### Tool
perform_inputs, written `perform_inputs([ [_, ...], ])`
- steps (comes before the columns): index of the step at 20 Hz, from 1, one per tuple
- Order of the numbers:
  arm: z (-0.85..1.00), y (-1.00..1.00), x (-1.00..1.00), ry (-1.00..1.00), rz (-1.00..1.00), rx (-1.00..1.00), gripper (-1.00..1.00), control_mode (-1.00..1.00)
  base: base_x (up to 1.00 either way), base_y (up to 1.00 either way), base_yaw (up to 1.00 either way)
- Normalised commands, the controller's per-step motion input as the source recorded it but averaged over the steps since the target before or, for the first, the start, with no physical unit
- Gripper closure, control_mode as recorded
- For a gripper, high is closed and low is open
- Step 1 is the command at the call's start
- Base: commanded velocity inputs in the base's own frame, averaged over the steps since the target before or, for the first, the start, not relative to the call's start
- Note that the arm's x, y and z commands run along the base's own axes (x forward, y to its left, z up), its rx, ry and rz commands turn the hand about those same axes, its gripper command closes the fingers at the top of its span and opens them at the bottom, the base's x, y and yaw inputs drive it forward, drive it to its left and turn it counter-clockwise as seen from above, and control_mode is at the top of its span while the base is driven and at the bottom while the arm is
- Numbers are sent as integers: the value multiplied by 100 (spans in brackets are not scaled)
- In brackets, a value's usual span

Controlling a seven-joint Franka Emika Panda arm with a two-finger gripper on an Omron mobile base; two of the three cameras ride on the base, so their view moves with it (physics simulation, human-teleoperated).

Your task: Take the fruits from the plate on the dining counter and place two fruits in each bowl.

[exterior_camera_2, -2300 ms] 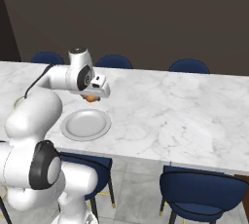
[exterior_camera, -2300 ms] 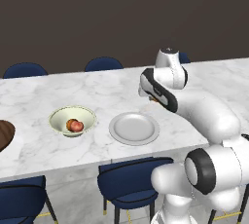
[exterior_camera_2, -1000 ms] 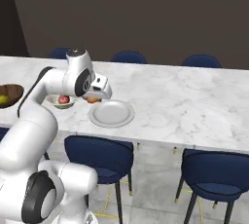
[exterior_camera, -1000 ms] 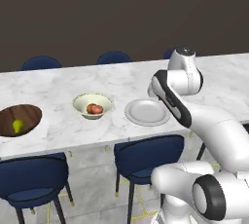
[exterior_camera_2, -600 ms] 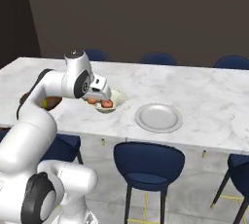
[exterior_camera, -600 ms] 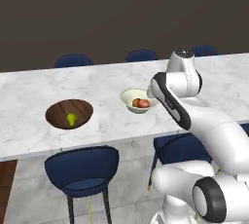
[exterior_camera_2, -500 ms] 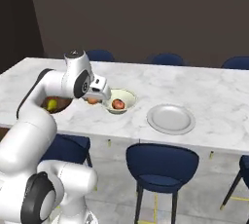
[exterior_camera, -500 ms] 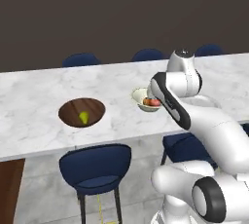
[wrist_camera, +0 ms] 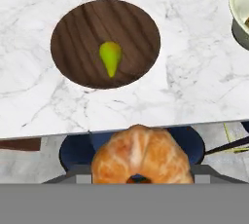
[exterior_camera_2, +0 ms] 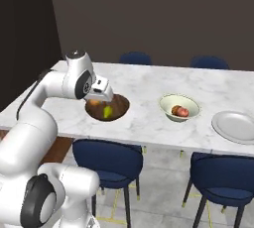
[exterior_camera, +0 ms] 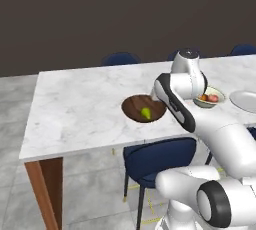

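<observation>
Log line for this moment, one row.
gripper: shut on orange fruit | wooden bowl: green fruit | cream bowl: two fruits | plate: bare

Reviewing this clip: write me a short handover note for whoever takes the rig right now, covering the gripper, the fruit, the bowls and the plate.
Gripper: shut on the orange fruit, held near the counter edge, short of the wooden bowl.
Wooden bowl: one green fruit inside.
Cream bowl: a red fruit and a brownish fruit inside.
Plate: no fruit on it.
Done: cream bowl has its two, wooden bowl has one.
Left: bring the orange fruit over the wooden bowl and let it go there.
</observation>
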Motion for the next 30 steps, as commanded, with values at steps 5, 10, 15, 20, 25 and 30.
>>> perform_inputs([
  [5,0,0,0,0,0,0,100,100,14,40,0],
  [10,0,0,0,0,0,0,100,100,31,-28,0],
  [15,0,0,0,0,0,0,100,100,33,-50,0],
  [20,0,0,0,0,0,0,100,100,56,-18,0],
  [25,0,0,0,0,0,0,100,100,57,0,0],
  [30,-5,5,39,0,0,0,100,-100,39,0,0],
])
